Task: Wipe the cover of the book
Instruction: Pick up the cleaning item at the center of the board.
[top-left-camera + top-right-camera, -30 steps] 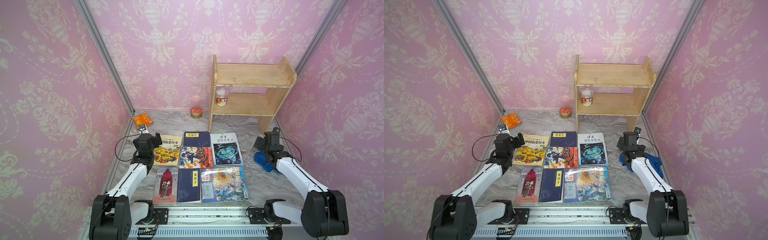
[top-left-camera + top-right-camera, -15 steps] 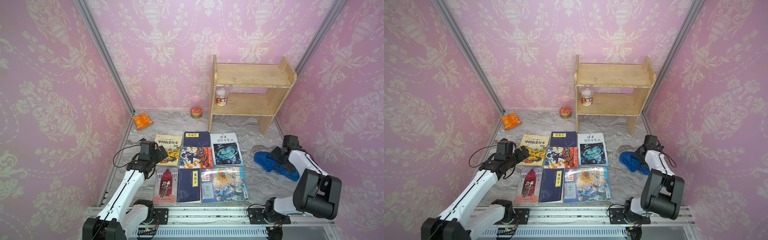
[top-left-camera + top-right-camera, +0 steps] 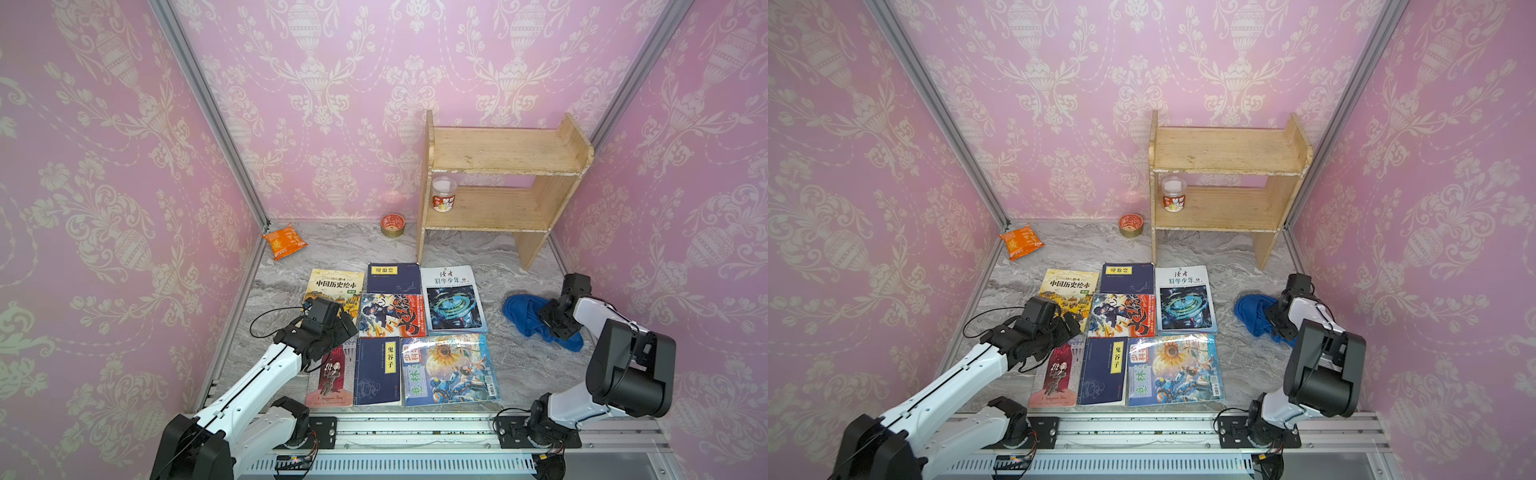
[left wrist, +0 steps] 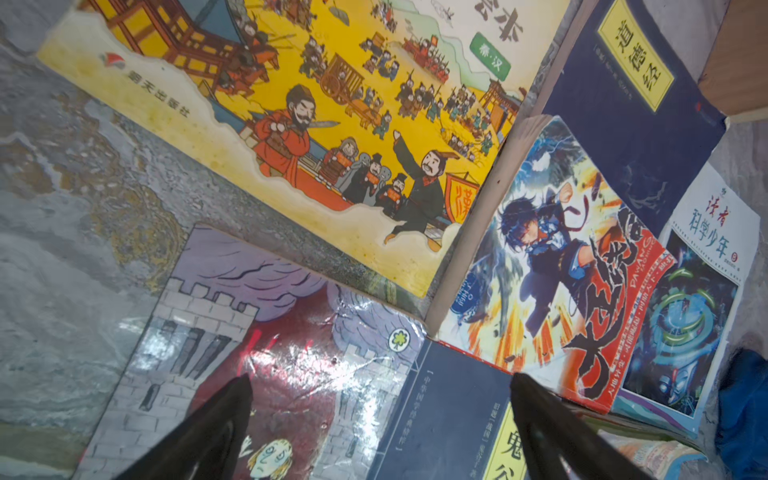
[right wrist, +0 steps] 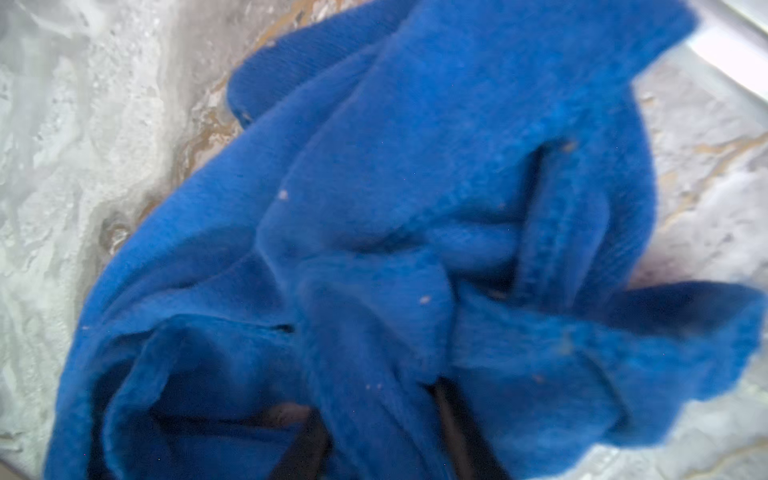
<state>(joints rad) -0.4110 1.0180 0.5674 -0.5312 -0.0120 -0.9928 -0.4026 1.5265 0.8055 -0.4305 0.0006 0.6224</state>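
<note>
No cover was wiped yet; the right fingers (image 5: 309, 451) pinched the blue cloth (image 3: 521, 309) near the right edge of the surface (image 3: 528, 374); the left fingers (image 4: 224, 419) stood open above the castle-cover book (image 3: 332, 376), toward the front edge, left of middle.

Left arm (image 3: 266, 372) is bent back, elbow raised behind its base, wrist tipped down, and the left gripper (image 4: 380, 378) has its jaws spread wide. Right arm (image 3: 598, 309) is folded up tight, elbow high. The right gripper (image 3: 548, 324) points down, jaws pinched on a fold of blue cloth (image 5: 415, 166).
</note>
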